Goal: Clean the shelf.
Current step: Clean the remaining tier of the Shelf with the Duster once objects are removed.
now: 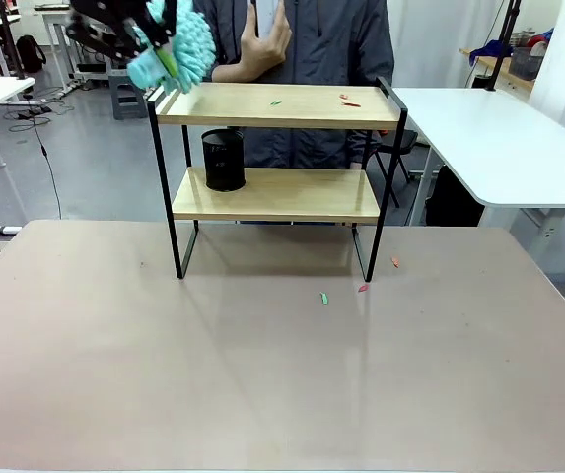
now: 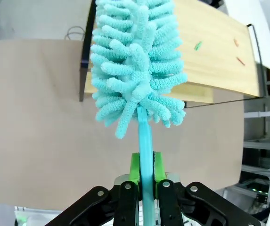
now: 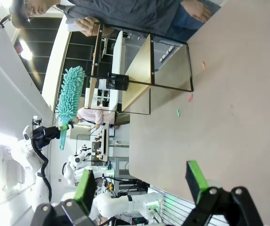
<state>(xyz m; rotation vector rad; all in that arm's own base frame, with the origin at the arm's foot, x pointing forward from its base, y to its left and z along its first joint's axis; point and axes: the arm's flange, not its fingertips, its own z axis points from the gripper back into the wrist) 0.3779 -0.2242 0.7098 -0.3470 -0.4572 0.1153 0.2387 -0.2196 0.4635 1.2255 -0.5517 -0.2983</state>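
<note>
Above the shelf's (image 1: pixel 233 104) top left corner, left gripper (image 2: pixel 145 165) pinches duster (image 2: pixel 135 66) handle; right gripper (image 3: pixel 139 179) spread wide, holding nothing.

The tan bench (image 1: pixel 114 374) carries the shelf (image 1: pixel 282 119) toward its far edge. A green scrap (image 1: pixel 324 298), a red scrap (image 1: pixel 363 288) and an orange scrap (image 1: pixel 395 261) lie on the bench near the shelf's right legs. On the top board (image 1: pixel 223 103) lie a green sliver (image 1: pixel 275 101) and two reddish slivers (image 1: pixel 349 101), and a black mesh cup (image 1: pixel 224 160) stands at the left of the lower board (image 1: pixel 302 194).
</note>
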